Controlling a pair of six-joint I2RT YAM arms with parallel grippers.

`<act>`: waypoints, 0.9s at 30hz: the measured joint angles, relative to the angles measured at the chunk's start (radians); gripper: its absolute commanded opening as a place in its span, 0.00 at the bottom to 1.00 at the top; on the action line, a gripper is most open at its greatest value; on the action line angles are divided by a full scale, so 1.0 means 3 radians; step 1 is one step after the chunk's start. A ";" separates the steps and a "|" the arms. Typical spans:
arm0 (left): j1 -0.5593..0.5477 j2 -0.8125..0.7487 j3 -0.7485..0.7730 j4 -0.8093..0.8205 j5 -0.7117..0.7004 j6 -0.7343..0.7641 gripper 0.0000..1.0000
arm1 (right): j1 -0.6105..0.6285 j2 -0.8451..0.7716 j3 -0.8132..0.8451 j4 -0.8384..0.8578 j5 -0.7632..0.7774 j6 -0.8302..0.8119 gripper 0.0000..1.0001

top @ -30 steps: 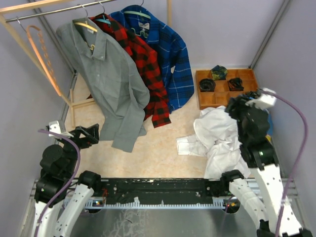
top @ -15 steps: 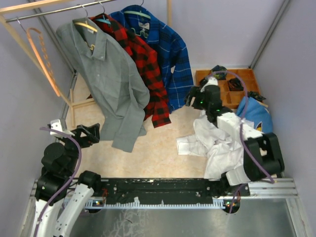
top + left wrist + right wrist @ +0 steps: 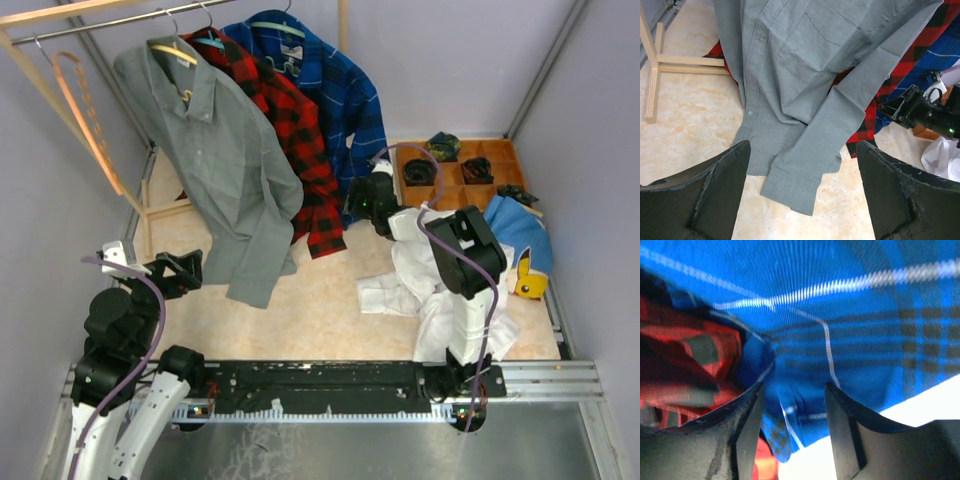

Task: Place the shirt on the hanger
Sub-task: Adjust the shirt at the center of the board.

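Note:
The grey shirt (image 3: 215, 170) hangs buttoned on the pale tan hanger (image 3: 172, 50) from the rail at the back left, its sleeve and hem reaching the floor. It fills the left wrist view (image 3: 805, 75). My left gripper (image 3: 185, 270) is open and empty, just left of the shirt's lower hem (image 3: 802, 200). My right gripper (image 3: 364, 198) is open at the lower hem of the blue plaid shirt (image 3: 340, 100), with blue cloth lying between its fingers in the right wrist view (image 3: 795, 390).
A red-black plaid shirt (image 3: 290, 130) hangs between the grey and blue ones. An orange wavy hanger (image 3: 85, 110) hangs at the rail's left end. A white shirt (image 3: 440, 280) lies crumpled on the floor. A wooden tray (image 3: 460, 175) and a blue cloth with a yellow cartoon figure are at the right.
My right arm has swung from the right side leftwards across the white shirt to the blue plaid shirt's hem. My left arm has not moved.

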 measured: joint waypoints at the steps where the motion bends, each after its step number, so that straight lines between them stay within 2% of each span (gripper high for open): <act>1: 0.0000 0.0000 0.0000 0.0001 0.0000 0.0000 0.92 | 0.0006 0.0071 0.0086 -0.0014 0.0020 0.0032 0.38; 3: 0.0000 0.0001 0.0000 0.0000 0.0000 -0.0001 0.92 | 0.0024 0.0192 0.0247 -0.0062 0.0070 0.0057 0.25; 6: 0.0000 0.0001 0.0000 0.0000 -0.0001 -0.0001 0.92 | 0.0081 0.0277 0.0341 -0.0108 0.0084 0.0127 0.20; 10: 0.0000 0.0003 0.0000 0.0001 0.0000 0.0000 0.92 | 0.0191 0.0319 0.0346 -0.0128 -0.0160 0.0254 0.23; 11: 0.0000 0.0006 0.0000 0.0001 0.0000 0.0000 0.92 | 0.0216 0.0327 0.0346 -0.0111 -0.0290 0.0276 0.27; 13: 0.0000 0.0015 0.0000 0.0001 0.0000 0.0000 0.92 | 0.0258 0.0326 0.0324 -0.0062 -0.0465 0.0318 0.47; 14: 0.0000 0.0019 0.0000 0.0000 0.0000 0.0000 0.92 | 0.0272 0.0299 0.0285 -0.0027 -0.0492 0.0333 0.53; 15: 0.0000 0.0019 0.0000 0.0000 0.0000 0.0000 0.92 | 0.0286 0.0248 0.0214 -0.0023 -0.0486 0.0356 0.56; 20: 0.0003 0.0019 0.0000 0.0001 -0.0001 0.0000 0.92 | 0.0317 -0.0412 -0.0319 -0.0182 -0.0153 0.0347 0.55; 23: 0.0009 0.0019 0.0000 0.0001 0.0000 0.0000 0.92 | 0.0324 -0.0768 -0.0407 -0.0240 -0.0018 0.0258 0.54; 27: 0.0015 0.0019 0.0000 0.0001 0.0000 0.0000 0.92 | 0.0343 -0.0896 -0.0360 -0.0186 -0.0217 0.0053 0.55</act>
